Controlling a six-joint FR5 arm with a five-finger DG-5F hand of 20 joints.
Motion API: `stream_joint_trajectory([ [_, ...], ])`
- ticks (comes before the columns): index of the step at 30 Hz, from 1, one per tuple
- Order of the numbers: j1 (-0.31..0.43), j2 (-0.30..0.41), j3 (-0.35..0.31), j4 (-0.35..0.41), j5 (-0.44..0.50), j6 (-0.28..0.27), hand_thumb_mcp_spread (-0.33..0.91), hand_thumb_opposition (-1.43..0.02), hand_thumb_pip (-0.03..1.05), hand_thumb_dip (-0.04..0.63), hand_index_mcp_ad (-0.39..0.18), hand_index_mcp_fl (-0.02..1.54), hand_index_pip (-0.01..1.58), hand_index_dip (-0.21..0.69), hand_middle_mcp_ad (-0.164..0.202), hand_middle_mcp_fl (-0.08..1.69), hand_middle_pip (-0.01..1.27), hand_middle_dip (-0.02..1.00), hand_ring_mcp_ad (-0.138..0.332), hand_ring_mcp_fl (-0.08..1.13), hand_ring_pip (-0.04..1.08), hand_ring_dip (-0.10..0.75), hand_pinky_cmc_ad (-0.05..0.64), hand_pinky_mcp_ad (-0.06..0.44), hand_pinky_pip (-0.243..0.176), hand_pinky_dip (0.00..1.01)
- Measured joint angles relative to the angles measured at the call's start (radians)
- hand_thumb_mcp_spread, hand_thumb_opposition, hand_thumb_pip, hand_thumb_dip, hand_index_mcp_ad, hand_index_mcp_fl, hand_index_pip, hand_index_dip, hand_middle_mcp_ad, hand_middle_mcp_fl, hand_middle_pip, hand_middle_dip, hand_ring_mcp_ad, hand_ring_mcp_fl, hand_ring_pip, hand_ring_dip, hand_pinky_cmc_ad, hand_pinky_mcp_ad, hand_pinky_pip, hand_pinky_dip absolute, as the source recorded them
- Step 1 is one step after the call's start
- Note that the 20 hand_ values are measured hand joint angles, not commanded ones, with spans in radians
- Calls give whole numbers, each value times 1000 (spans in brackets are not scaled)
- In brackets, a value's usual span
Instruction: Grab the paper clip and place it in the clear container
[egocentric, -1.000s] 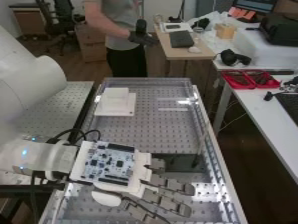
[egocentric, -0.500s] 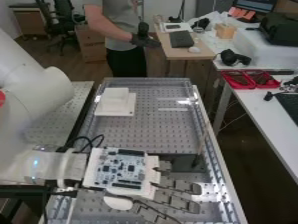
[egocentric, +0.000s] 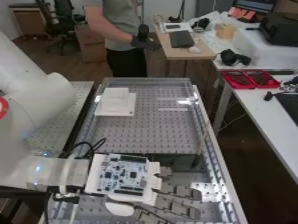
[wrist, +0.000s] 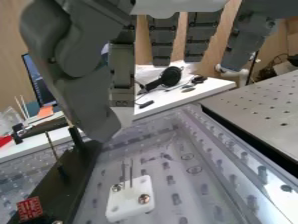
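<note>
Clear container (egocentric: 213, 147), smooth and straight-sided, lies beneath the hand (egocentric: 152, 186), its jointed grey fingers extended.

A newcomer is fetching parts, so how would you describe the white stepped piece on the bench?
On the long perforated bench, look past the hand to the far end. There, left in the high view, sits the white stepped piece: a smaller tier above a wide flat base. It is plain, while the hand bears a circuit board.
</note>
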Motion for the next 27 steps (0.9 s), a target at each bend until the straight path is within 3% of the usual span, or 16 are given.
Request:
stream_joint_trajectory([
  [17,-2,-15,0,21,-3,12,449,-867,700,300,-141,239,1529,126,66,5,126,204,129,0,79,124,332,278,-89,220],
  [27,-4,-26,6,16,-9,11,461,-867,686,298,-152,290,1539,127,72,37,126,204,134,-2,79,124,332,276,-59,209],
])
